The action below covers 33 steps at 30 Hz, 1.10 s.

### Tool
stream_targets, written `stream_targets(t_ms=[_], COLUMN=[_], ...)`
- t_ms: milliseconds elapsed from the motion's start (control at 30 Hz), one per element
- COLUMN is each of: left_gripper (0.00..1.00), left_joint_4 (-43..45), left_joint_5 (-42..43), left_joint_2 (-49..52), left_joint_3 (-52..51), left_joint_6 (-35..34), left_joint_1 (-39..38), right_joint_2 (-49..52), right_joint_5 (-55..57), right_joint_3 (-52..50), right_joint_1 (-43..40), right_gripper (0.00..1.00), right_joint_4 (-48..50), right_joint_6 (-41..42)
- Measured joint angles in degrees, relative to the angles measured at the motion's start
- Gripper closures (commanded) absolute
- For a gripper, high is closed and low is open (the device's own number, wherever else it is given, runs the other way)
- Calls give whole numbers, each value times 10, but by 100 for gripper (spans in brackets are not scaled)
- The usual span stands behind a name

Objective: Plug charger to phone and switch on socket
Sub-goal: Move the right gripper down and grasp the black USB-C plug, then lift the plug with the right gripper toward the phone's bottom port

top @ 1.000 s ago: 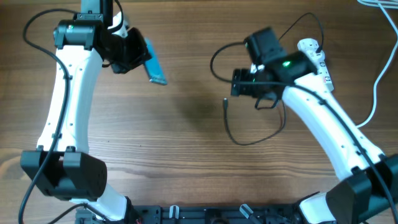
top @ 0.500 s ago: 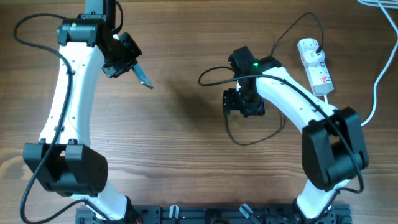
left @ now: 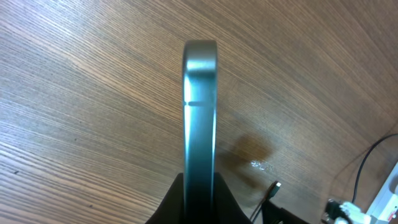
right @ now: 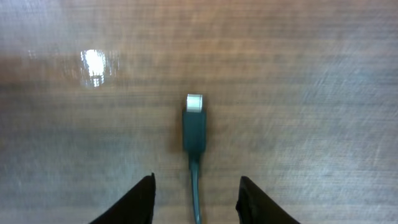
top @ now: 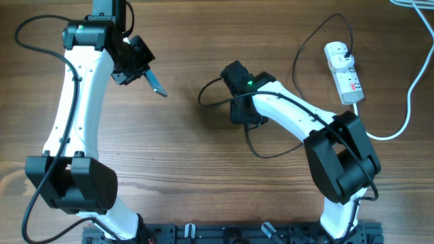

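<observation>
Toward the far left corner of the bench, the left claw (top: 144, 71) is seen closed on the phone (top: 157, 85). The phone is gripped at one end and is turned edge-on, so that from overhead only a thin teal sliver is shown, pointing away from the claw toward the middle of the bench. In the left wrist view the phone's (left: 200, 118) narrow teal edge is seen rising from between the dark fingers of the left claw (left: 199, 202), with the wood of the bench beyond it.

Near the middle of the bench, the right claw (top: 241, 112) is held over the free end of the charger (top: 278, 155). In the right wrist view the right claw (right: 196, 186) is seen open. Its two fingers (right: 142, 199) are spread to either side of the cable, and neither is touching it. The charger's (right: 194, 127) dark connector, with its pale tip, is laid flat on the wood just ahead of the fingers. From there the thin black cable is looped toward the near edge and then carried up to the socket (top: 344, 73).

The socket is laid near the far right corner. A white cord (top: 407, 102) is curved beside it along the right edge.
</observation>
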Motion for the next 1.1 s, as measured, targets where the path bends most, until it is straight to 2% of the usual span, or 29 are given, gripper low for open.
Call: stream_targets(t_ms=[567,767,867,1000,1100], left_gripper=[96,96,96,96,96], left_joint_4=[-4,-4,-4,-4,-4], left_joint_5=[0,0,0,0,0], left_joint_2=[0,0,0,0,0], left_joint_3=[0,0,0,0,0], left_joint_6=[0,0,0,0,0], left_joint_1=[0,0,0,0,0], right_joint_2=[29,29,29,29,30], right_joint_5=[-8,-8,-8,-8,-9], right_joint_3=[-3,-3,-3,-3,-3], right_joint_1=[-2,-2,-2,-3,-8], right_gripper=[58,72,73,79,81], right_joint_4=[25,26,26,26,24], right_joint_6=[-10,-13,-16,-20,-25])
